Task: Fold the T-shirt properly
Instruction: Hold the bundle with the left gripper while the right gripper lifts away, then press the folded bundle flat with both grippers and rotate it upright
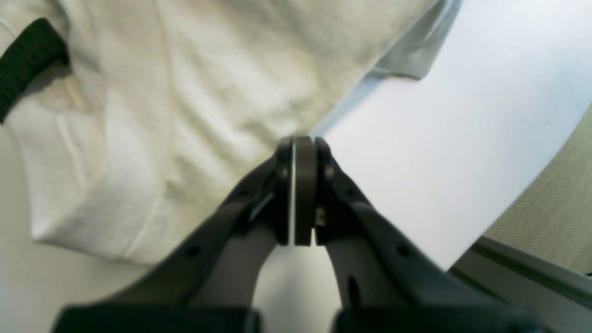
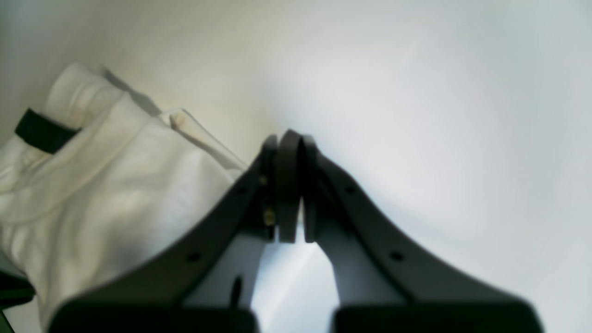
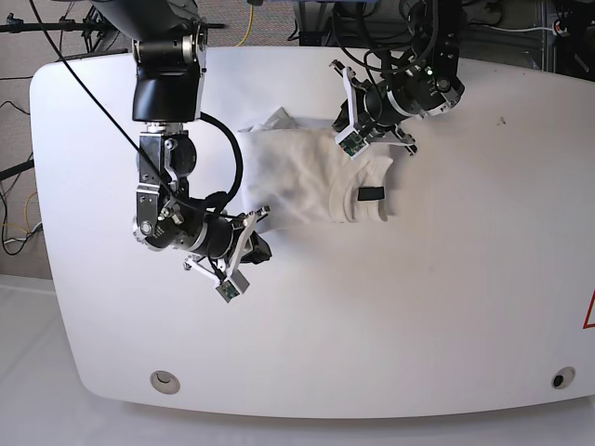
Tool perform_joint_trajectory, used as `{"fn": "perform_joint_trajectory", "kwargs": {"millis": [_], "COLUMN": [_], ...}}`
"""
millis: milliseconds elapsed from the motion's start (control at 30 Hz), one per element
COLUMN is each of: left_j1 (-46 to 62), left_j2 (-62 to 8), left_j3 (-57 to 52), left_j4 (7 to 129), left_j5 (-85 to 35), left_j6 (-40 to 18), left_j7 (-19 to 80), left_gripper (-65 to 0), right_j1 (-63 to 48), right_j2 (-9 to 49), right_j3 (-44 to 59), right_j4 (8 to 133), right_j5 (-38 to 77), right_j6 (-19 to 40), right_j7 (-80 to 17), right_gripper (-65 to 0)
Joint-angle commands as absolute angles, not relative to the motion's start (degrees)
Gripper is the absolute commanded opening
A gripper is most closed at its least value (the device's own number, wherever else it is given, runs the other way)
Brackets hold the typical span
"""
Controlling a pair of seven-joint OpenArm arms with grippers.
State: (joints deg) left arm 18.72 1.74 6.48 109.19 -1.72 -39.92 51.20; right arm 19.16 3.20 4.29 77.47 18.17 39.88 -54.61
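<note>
T-shirt (image 1: 185,115), white cloth with black neck label (image 1: 25,60). Left wrist view: left gripper (image 1: 296,141), jaws together at the shirt's edge; whether cloth is pinched cannot be told; shirt ahead and to the side of the jaws, on white tabletop (image 1: 462,138). Right wrist view: right gripper (image 2: 289,136), jaws together on nothing visible; T-shirt (image 2: 106,199) bunched beside them. Base view: T-shirt (image 3: 297,177) partly folded between right gripper (image 3: 256,223) and left gripper (image 3: 358,139).
</note>
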Motion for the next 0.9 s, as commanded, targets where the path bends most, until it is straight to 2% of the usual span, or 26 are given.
{"fn": "perform_joint_trajectory", "kwargs": {"millis": [0,400,867], "left_j1": [18.07,16.48,14.55], "left_j2": [1.98,1.01,0.92], "left_j3": [6.55,5.32,5.32], "left_j4": [110.02,109.85,108.26], "left_j5": [-2.59,-2.59,-2.51], "left_j6": [-40.00,-40.00,-40.00], "left_j7": [50.15,50.15,50.07], "left_gripper": [-65.0,-65.0,-65.0], "right_j1": [20.88,20.35,14.99], "right_j2": [3.30,3.82,7.78], "right_j3": [4.35,4.09,1.80], "right_j4": [76.88,70.29,73.10], "right_j5": [19.21,19.21,19.56], "right_j6": [40.00,40.00,40.00], "right_j7": [-51.91,-47.69,-47.08], "right_gripper": [-65.0,-65.0,-65.0]}}
